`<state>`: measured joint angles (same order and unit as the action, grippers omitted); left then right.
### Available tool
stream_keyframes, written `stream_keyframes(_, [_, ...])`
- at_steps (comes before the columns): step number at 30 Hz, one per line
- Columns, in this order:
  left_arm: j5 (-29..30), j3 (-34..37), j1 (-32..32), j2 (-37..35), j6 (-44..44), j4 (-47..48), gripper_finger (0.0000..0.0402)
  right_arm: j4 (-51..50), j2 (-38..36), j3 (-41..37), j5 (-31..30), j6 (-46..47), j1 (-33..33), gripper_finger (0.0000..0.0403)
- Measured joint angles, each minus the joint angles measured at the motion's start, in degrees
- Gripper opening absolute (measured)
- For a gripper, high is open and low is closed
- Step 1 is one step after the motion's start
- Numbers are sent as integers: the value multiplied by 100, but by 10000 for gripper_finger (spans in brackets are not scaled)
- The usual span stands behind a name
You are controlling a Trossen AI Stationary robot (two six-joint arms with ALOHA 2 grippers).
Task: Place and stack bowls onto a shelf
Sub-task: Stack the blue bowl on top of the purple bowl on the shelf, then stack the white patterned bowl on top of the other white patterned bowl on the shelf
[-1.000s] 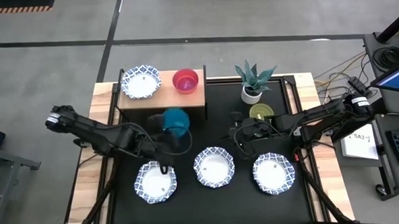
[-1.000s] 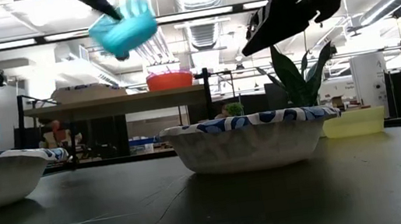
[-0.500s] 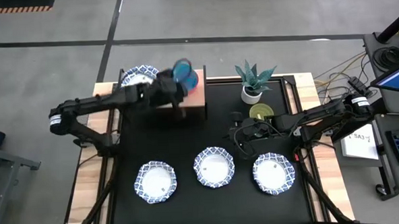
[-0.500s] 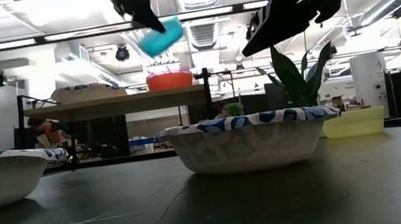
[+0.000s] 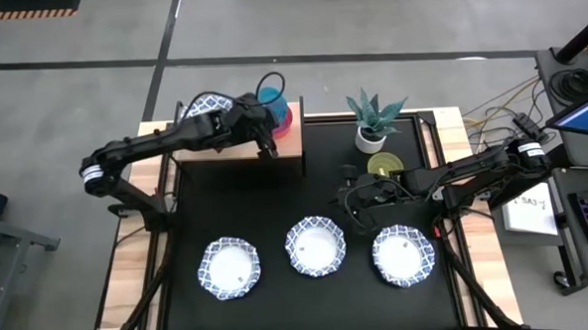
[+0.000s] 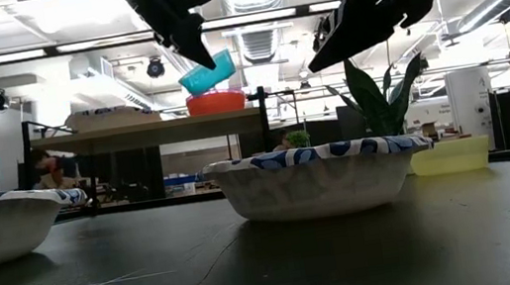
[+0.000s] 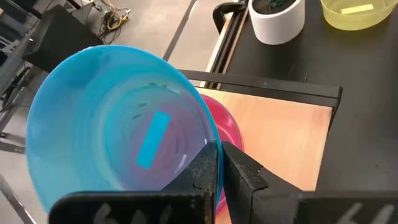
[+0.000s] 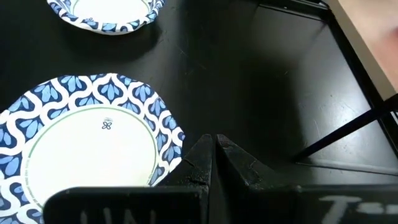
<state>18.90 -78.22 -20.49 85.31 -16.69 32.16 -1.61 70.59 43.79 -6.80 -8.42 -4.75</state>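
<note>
Translucent blue plastic: we see the left gripper [image 7: 216, 163] pinching the smooth round blue bowl [image 7: 118, 124] by its rim, tilted just over the glossy red bowl [image 5: 283, 121] on the pale wooden shelf [image 5: 238, 146], upper centre of the high view. Our right gripper [image 8: 211, 155] hovers fully closed and empty over the matte black tabletop [image 8: 261, 81].

Four patterned bowls [image 5: 230, 266] (one mostly hidden), three plain bowls [image 5: 271, 105], apparently.
</note>
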Motion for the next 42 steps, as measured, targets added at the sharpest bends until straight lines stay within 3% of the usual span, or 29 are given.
stream_keyframes(12, [0, 0, -96, 284, 20, -17, 7, 15, 0, 0, 102, 39, 0, 9])
stream_keyframes(30, [-8, 0, 55, -58, 408, 82, 104, 70, 0, 0, 99, 54, 0, 9])
stream_keyframes(37, [-274, 170, 778, -626, 1112, 182, 96, 392, 0, -47, 123, 273, 0, 9])
stream_keyframes(42, [-308, 1110, 1758, -1124, 1442, -514, 89, 740, 0, -199, 128, 559, 0, 9])
